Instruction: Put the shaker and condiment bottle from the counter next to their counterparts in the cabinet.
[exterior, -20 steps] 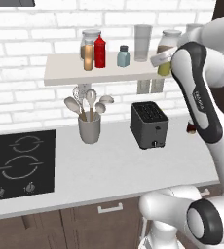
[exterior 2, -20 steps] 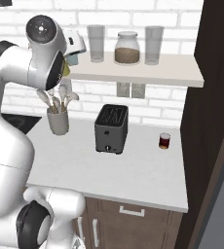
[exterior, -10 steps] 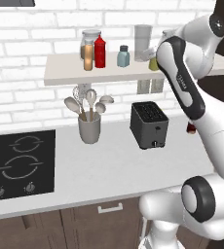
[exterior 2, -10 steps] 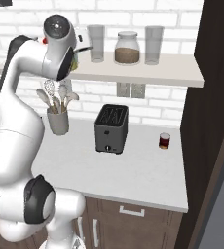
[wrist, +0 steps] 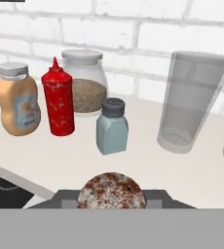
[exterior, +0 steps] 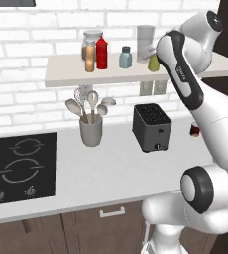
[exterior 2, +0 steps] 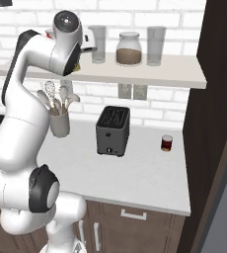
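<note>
- Pincer of mine holds the shaker standing straight up, top toward me.
- Just ahead stands the blue-grey shaker, upright, beside the red bottle.

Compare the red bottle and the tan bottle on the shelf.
The red bottle is slim with a pointed red cap; the tan bottle is wider with a flat pale cap. The tan bottle bears a label; the red bottle shows none. Both stand upright side by side on the shelf, similar in height.
</note>
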